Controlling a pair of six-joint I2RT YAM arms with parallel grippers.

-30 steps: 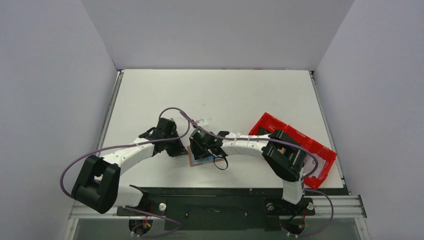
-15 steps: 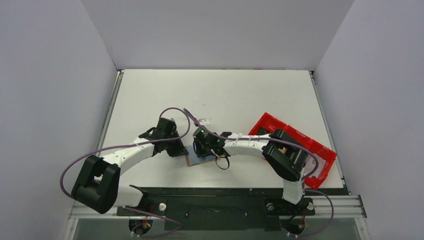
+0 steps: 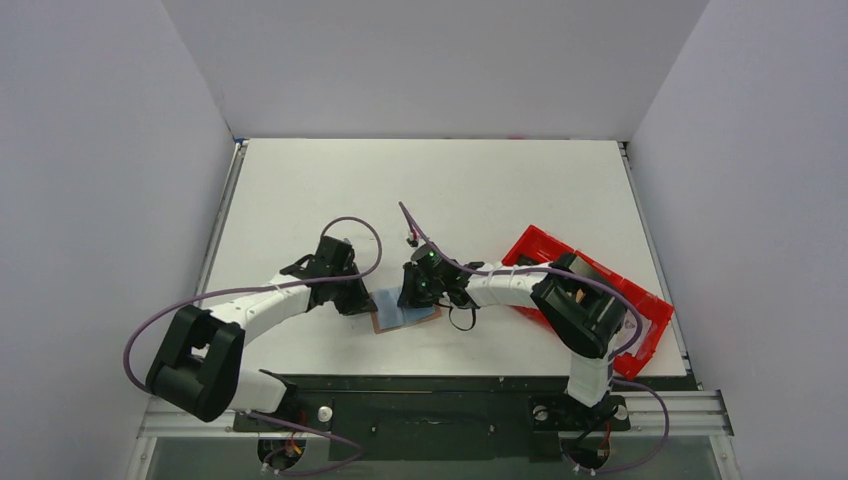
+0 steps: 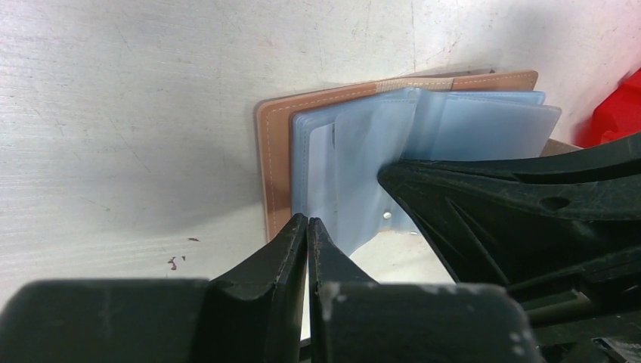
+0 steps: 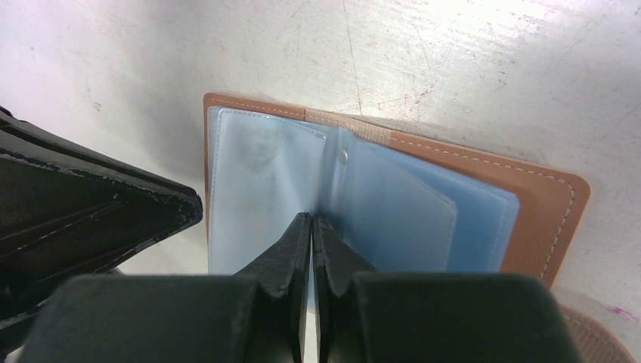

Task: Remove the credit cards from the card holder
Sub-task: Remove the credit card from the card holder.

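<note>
Fingers of the left gripper (image 4: 306, 227) are pressed together, tips on the 6 o'clock edge of the holder in the left wrist view. Whether they nip the cover or only press it flat, can't tell. Fingers of the right gripper (image 5: 311, 223) are together too, tips buried in the fold between two sleeves. Can't tell if a card or a leaf is caught between them.

Largest first:
- White scuffed table (image 3: 500, 180). Both arms reach to a spot near its 6 o'clock edge.
- Long red plastic tray (image 3: 528, 247) sits at about 4 o'clock on the table, partly under the right arm. Likely where the cards go.
- Small brown leather bifold card holder (image 3: 395, 312) lies open and flat, cover down, between the two grippers. The left gripper is at its 9 o'clock and the right at its 2 o'clock in the top view.
- Light blue clear plastic sleeves (image 5: 249, 197) fan up from the spine, one leaf lifted at the right fingers.
- A pale shape shows inside the 9 o'clock sleeve, maybe a card, too blurred to say.
- Brown rounded bit (image 5: 593, 336) at 5 o'clock in the right wrist view, probably the strap tab.
- Tiny metal stud (image 5: 344, 156) at the spine.

Judgement: the left gripper anchors the holder so it won't slide, and the right works into a pocket. No card is visibly out, so the task is at an early stage.
</note>
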